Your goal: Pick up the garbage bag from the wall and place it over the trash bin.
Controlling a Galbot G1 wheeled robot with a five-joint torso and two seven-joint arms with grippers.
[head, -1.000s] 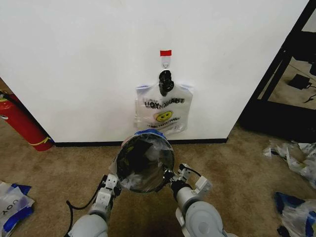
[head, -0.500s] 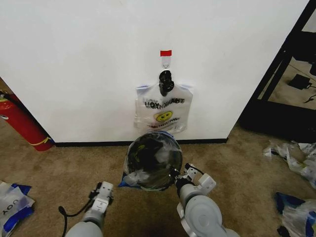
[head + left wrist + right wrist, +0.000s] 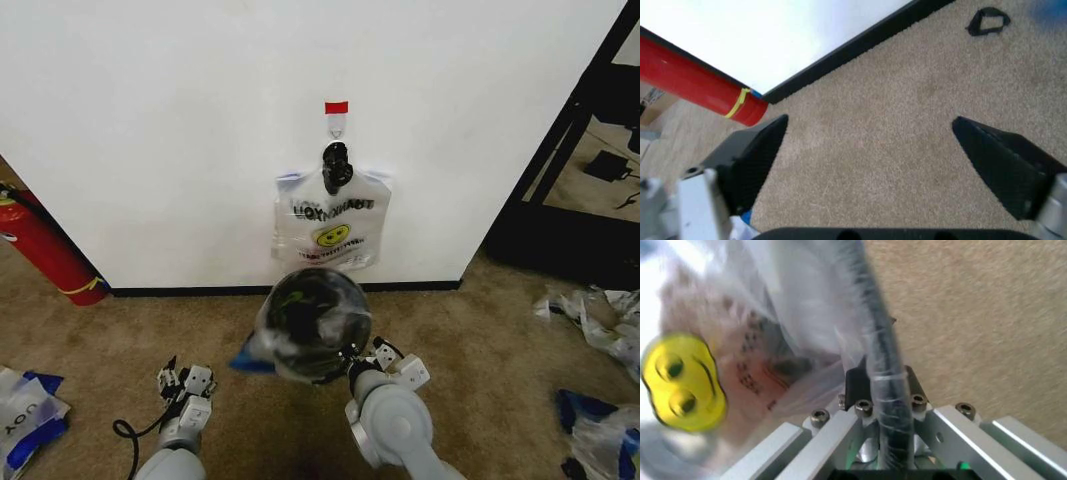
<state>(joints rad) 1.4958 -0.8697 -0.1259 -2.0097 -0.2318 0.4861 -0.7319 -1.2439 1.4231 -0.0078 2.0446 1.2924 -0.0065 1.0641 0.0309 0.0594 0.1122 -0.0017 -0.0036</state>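
So the thin see-through plastic garbage bag with blue edges and a yellow smiley is draped over the small round black wire-mesh trash bin, which is held up above the brown carpet near the black baseboard of the plain white wall. The right gripper is pinching the bin's rim through the plastic. The left gripper hangs low over bare carpet with its fingers spread wide, near a red fire extinguisher
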